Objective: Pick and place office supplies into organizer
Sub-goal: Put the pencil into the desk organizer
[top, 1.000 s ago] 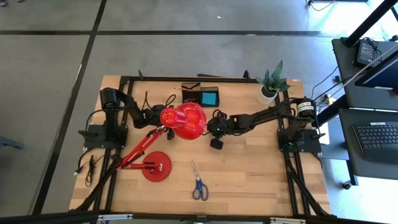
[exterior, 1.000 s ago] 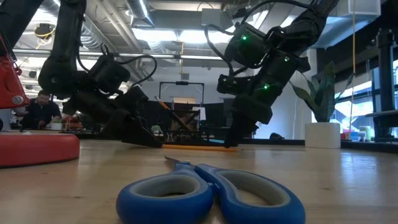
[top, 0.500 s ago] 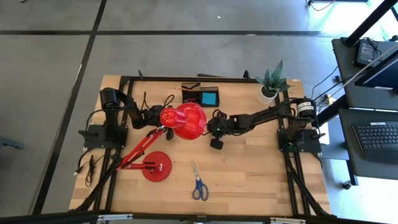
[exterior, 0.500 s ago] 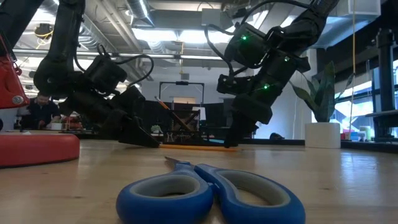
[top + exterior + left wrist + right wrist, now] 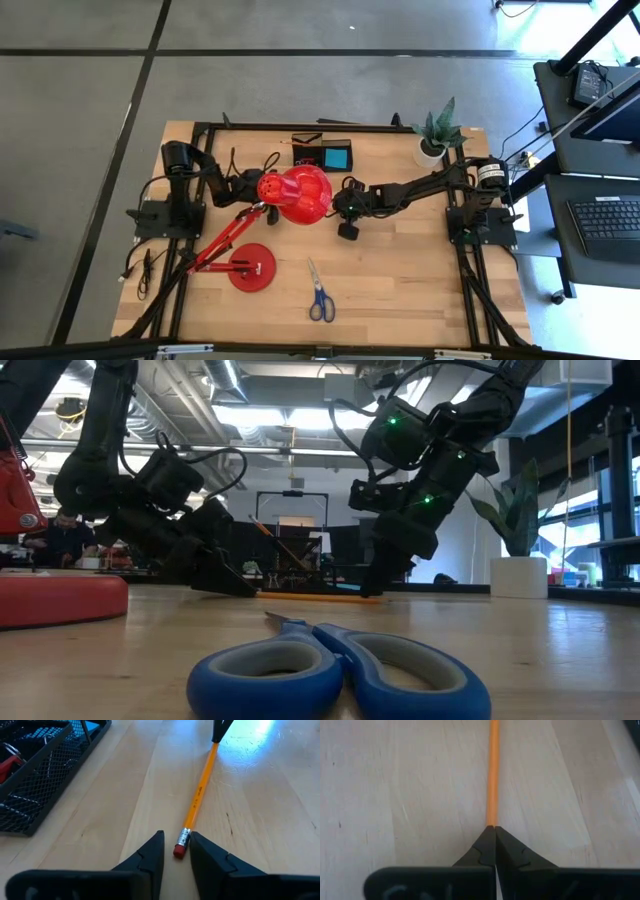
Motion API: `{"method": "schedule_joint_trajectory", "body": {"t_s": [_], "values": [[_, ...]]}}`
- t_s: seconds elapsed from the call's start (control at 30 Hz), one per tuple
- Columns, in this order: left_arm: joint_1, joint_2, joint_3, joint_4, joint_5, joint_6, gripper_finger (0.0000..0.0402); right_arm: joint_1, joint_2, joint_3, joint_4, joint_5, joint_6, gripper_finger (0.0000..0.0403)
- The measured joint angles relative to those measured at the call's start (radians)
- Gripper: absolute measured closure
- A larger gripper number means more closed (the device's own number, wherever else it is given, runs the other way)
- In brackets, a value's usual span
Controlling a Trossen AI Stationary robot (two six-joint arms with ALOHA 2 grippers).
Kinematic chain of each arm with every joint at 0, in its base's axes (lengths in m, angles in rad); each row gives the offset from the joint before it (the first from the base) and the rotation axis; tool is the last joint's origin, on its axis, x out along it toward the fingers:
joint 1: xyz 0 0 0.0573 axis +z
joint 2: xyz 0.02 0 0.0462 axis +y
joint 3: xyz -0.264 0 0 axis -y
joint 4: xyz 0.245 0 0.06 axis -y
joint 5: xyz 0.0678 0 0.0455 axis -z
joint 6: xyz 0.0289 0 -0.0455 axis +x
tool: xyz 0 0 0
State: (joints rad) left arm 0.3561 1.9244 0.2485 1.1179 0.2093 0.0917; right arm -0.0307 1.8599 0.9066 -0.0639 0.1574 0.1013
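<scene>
A yellow pencil (image 5: 200, 795) lies flat on the table; in the high view the red lamp head (image 5: 295, 193) hides it. My left gripper (image 5: 177, 836) is low over the table with its fingers open, one on either side of the pencil's red eraser end (image 5: 180, 850). My right gripper (image 5: 491, 829) is shut, with its tips at the pencil's other end. The black mesh organizer (image 5: 40, 775) stands at the table's far side (image 5: 323, 155). Blue-handled scissors (image 5: 319, 293) lie flat near the front edge. My left gripper has the eraser end between its fingers (image 5: 200, 850); I cannot tell whether either finger touches it. My right gripper has its shut fingertips (image 5: 485, 842) against the pencil's far end (image 5: 491, 820), coming slanting down from the table's right, in line with the pencil. The pencil lies flat on the table.
The red desk lamp's round base (image 5: 252, 267) stands at the near left, and its arm slants up to the head over the table's middle. A potted plant (image 5: 437, 135) stands at the far right. Bare wood lies between the scissors and the right arm.
</scene>
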Motion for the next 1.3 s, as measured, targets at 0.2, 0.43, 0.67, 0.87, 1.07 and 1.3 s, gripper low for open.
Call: {"method": "schedule_joint_trajectory", "body": {"t_s": [0.2, 0.43, 0.67, 0.87, 1.07, 1.3], "values": [[0.000, 0.000, -0.001, 0.001, -0.001, 0.032, 0.0343, 0.000, 0.000, 0.000, 0.000, 0.000, 0.000, 0.0399], [0.002, 0.000, -0.001, 0.000, 0.037, 0.034, 0.0366, 0.000, 0.000, 0.000, -0.001, 0.000, -0.004, 0.0399], [-0.006, 0.000, -0.002, 0.000, 0.045, 0.026, 0.0369, 0.000, 0.000, 0.000, -0.001, 0.001, -0.054, 0.0399], [-0.006, 0.000, -0.002, 0.000, 0.052, 0.025, 0.0376, 0.002, -0.007, 0.000, 0.014, 0.002, -0.083, 0.0399], [-0.007, 0.000, -0.002, 0.000, 0.056, 0.018, 0.0379, 0.003, -0.050, -0.006, -0.008, -0.006, -0.084, 0.0364], [-0.008, 0.000, -0.002, 0.000, 0.053, -0.003, 0.0383, 0.003, -0.104, -0.004, -0.015, 0.034, 0.006, 0.0289]]}}
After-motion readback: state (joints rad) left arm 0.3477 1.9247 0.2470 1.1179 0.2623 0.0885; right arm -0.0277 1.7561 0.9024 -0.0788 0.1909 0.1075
